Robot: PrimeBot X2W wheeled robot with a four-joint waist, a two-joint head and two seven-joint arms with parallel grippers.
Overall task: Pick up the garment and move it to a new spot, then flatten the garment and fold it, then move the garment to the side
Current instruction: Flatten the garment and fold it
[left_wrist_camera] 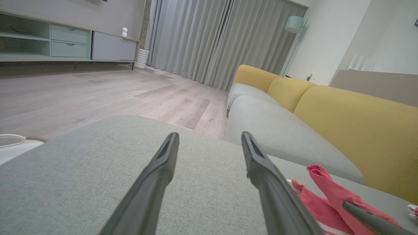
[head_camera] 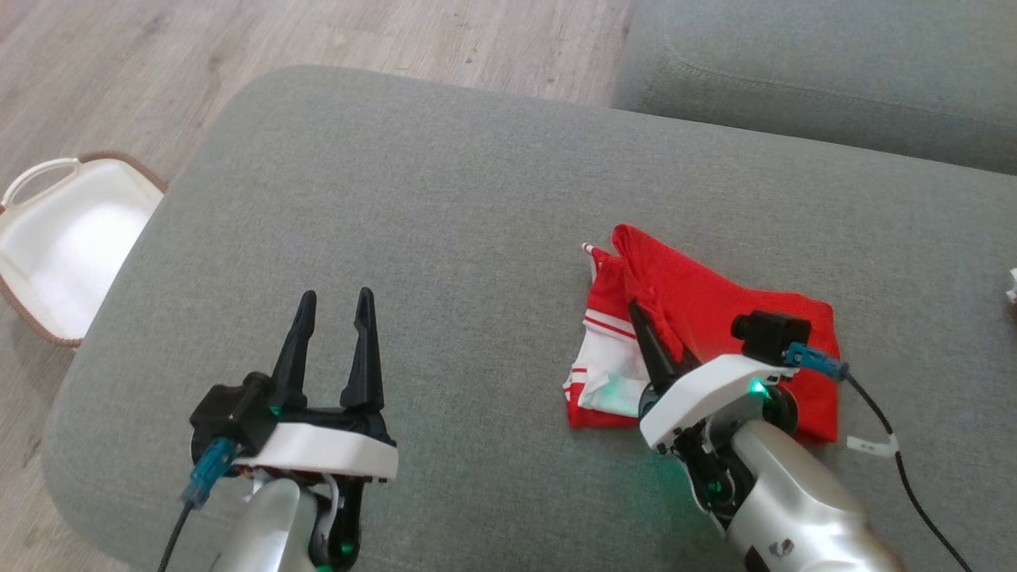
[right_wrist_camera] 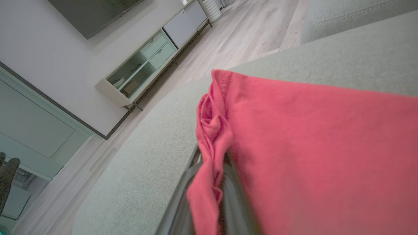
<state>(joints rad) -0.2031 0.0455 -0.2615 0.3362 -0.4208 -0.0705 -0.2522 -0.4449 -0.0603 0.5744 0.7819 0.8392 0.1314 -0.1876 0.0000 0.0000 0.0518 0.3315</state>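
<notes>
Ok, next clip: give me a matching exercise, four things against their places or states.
1. left gripper
2. right gripper
3. red garment
4. white basket

a. on the wooden floor
b. open, over bare grey cushion
c. shut on red cloth
d. lying rumpled on that cushion

Pairs: 1-b, 2-c, 3-d, 4-a.

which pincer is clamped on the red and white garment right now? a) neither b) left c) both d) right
d: in the right wrist view a bunched fold of the red and white fabric garment is pinched in the right pincer, while in the head view the left pincer stands open over the bare grey fabric cushion, apart from the garment.
</notes>
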